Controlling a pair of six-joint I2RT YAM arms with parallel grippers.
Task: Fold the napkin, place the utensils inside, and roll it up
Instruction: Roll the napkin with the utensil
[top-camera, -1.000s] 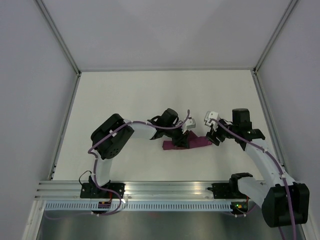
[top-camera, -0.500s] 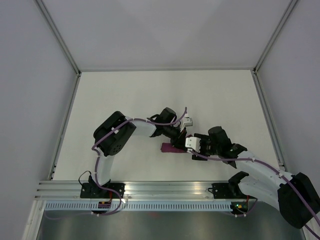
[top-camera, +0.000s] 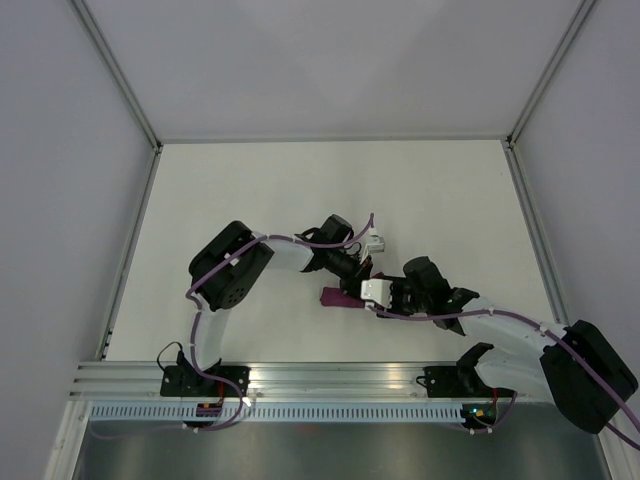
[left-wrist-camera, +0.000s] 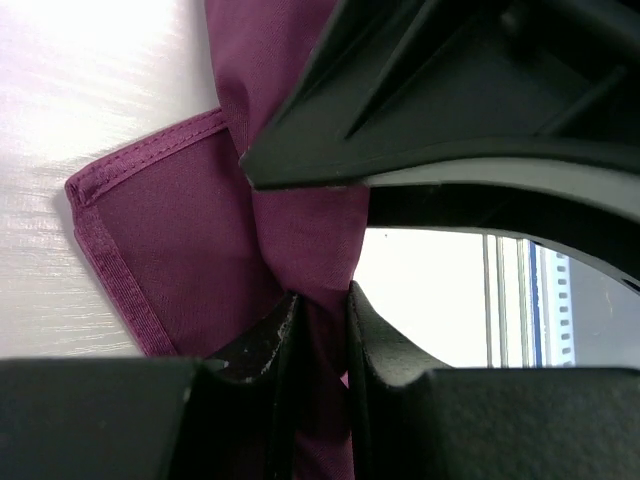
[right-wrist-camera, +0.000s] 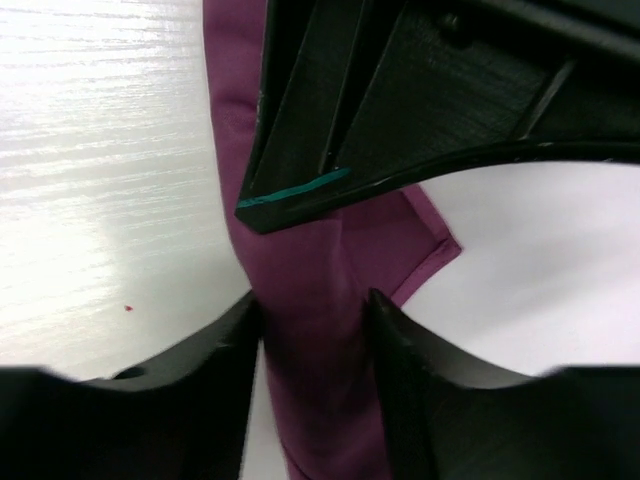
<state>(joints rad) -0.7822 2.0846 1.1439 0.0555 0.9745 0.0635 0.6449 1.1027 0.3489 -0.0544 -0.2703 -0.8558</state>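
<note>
The napkin (top-camera: 333, 297) is a narrow magenta bundle on the white table between both arms. My left gripper (top-camera: 361, 273) comes down on it from behind and is shut on a bunched fold of the napkin (left-wrist-camera: 180, 240), with cloth squeezed between the left gripper's (left-wrist-camera: 318, 300) fingers. My right gripper (top-camera: 364, 298) reaches in from the right. In its wrist view, the right gripper (right-wrist-camera: 312, 305) stands open astride the napkin (right-wrist-camera: 300, 260), with its fingers close against both sides. The utensils are hidden.
The two grippers crowd each other over the bundle: the right gripper's black body (left-wrist-camera: 450, 100) fills the top of the left wrist view, and the left gripper's body (right-wrist-camera: 420, 100) fills the top of the right wrist view. An aluminium rail (top-camera: 330, 378) runs along the near edge.
My right arm swung from the napkin's right end down and left over the bundle. The left gripper stayed shut on the cloth and shifted slightly.
</note>
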